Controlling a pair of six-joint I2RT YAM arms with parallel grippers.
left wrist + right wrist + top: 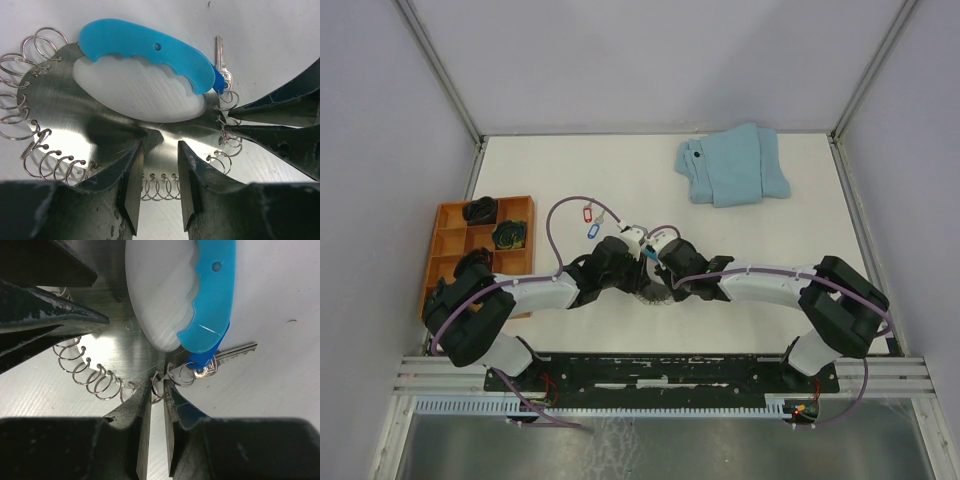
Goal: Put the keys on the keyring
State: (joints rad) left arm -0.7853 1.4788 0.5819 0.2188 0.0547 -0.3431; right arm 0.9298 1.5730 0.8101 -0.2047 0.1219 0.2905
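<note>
White table (570, 170), folded light-blue cloth (732, 165) far right, orange tray (450, 240) at left, two tagged keys (587, 214), keyring (65, 110) mid-table

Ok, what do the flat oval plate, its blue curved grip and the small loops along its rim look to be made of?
The flat oval plate: metal, probably brushed steel or aluminium; fine scratch lines, soft glare. The blue curved grip: smooth moulded plastic, by its even colour and dull sheen. The small wire loops: thin bright metal wire, sharply glinting.

A folded light-blue cloth (732, 165) lies far right on the white table (800, 220). Left, an orange tray (450, 240) holds dark bundles (509, 235), perhaps cables.
</note>
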